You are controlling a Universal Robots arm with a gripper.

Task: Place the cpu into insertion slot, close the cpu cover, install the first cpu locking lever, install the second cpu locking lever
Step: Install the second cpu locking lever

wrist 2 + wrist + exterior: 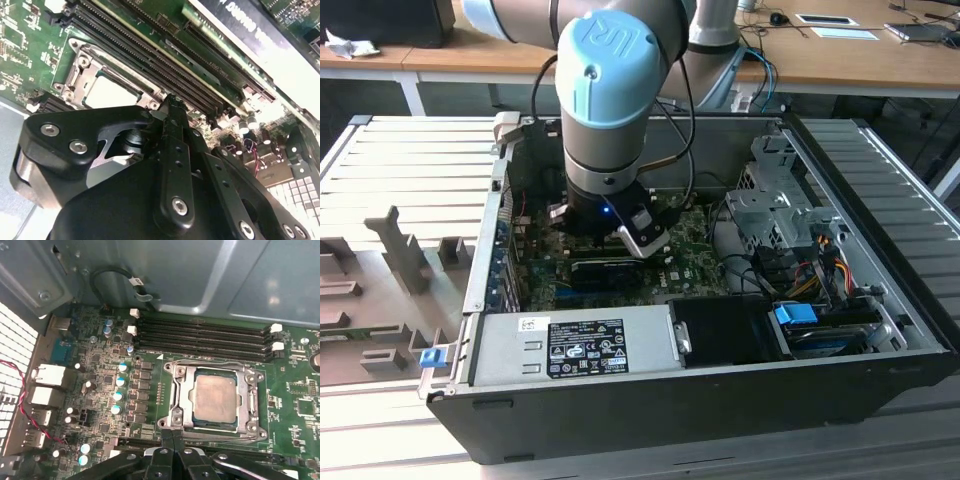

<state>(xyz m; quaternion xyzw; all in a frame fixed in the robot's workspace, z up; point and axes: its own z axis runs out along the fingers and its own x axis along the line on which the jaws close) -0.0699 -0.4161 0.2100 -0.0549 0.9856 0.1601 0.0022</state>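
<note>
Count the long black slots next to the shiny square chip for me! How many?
4 long black memory slots lie side by side between the silver-grey square cpu and the grey metal case wall; none looks hidden.

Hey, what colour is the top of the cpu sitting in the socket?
Silver-grey metal; the cpu shows best in the first wrist view.

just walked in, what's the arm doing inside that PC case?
The arm has reached into the open computer case, over the motherboard. The cpu already sits in the insertion slot and the cpu cover lies flat around it. The gripper, fingers together and holding nothing, sits right at the socket's edge beside the cover frame. The memory slots by the case wall are unoccupied.
</note>
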